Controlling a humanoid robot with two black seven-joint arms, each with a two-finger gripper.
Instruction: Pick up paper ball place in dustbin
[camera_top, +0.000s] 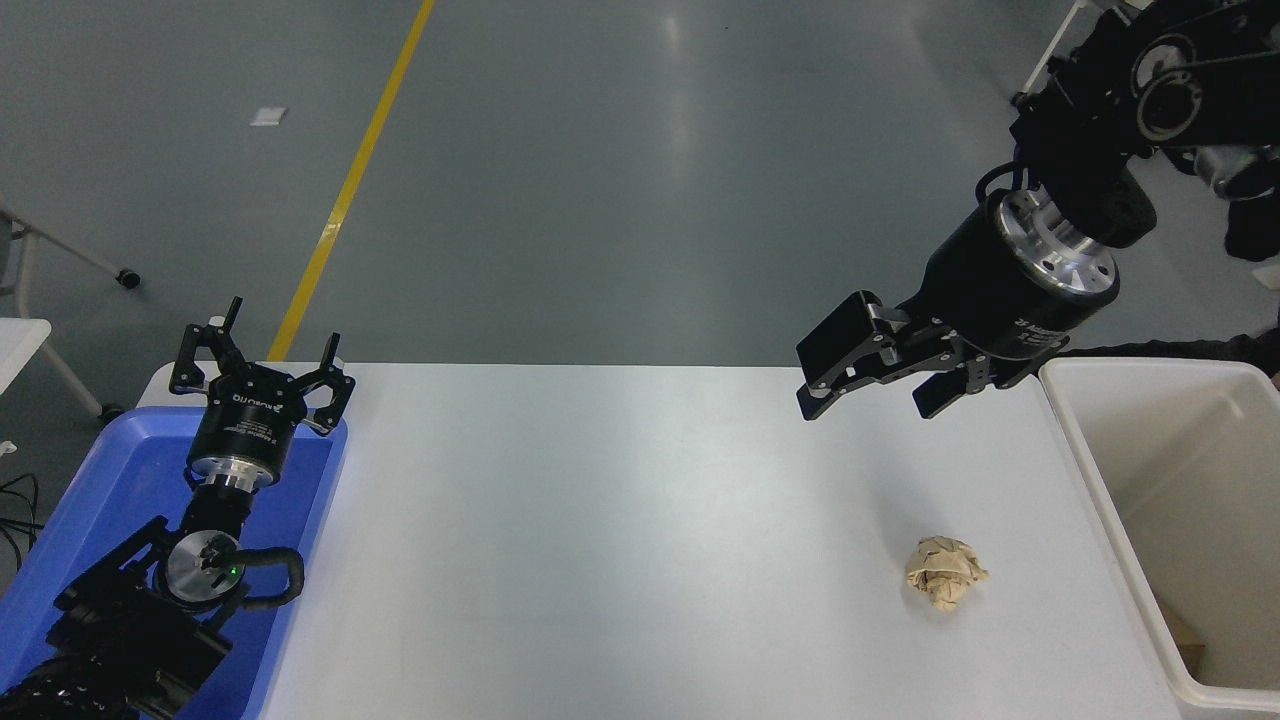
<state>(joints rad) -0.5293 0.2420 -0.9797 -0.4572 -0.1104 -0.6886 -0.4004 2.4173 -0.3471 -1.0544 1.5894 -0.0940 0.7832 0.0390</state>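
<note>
The crumpled tan paper ball lies on the flat white table, toward its right side, just left of the large cream-white rectangular plastic tub at the table's right edge (something small, perhaps cardboard, lies in its near corner). The shallow blue plastic tray sits at the left edge, under the parked left gripper. The right gripper hangs above the table, behind the ball.

Even overhead light is falling bright and sharp across the white bench, laying only a faint soft shadow beneath the paper ball, while a pale streak of glare is shining on the grey floor beyond.
</note>
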